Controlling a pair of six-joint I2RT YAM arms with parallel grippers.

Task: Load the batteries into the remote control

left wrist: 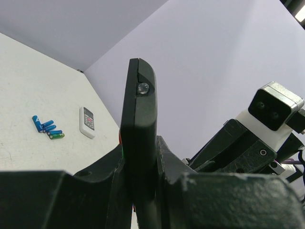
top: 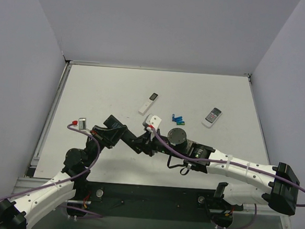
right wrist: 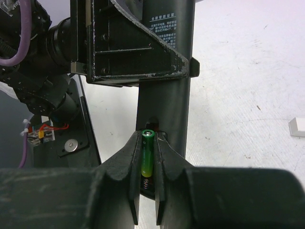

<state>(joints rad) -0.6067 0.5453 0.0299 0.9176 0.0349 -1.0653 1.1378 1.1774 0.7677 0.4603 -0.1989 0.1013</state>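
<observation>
My left gripper (top: 124,127) is shut on the long black remote control (left wrist: 138,109) and holds it on edge above the table. In the right wrist view the remote (right wrist: 167,95) crosses upright, with the left jaws clamped across it at the top. My right gripper (right wrist: 147,160) is shut on one green battery (right wrist: 147,152), held lengthwise at the remote's open compartment, where a spring shows just below the cell. More cells (top: 178,118) lie on the table; in the left wrist view they are several blue ones (left wrist: 45,126) and one green one (left wrist: 57,136).
A slim white stick remote (top: 148,103) lies at mid table. A short white remote with a grey keypad (top: 212,117) lies right of the loose cells, also in the left wrist view (left wrist: 86,121). A small white object (right wrist: 298,126) sits at the right edge of the right wrist view.
</observation>
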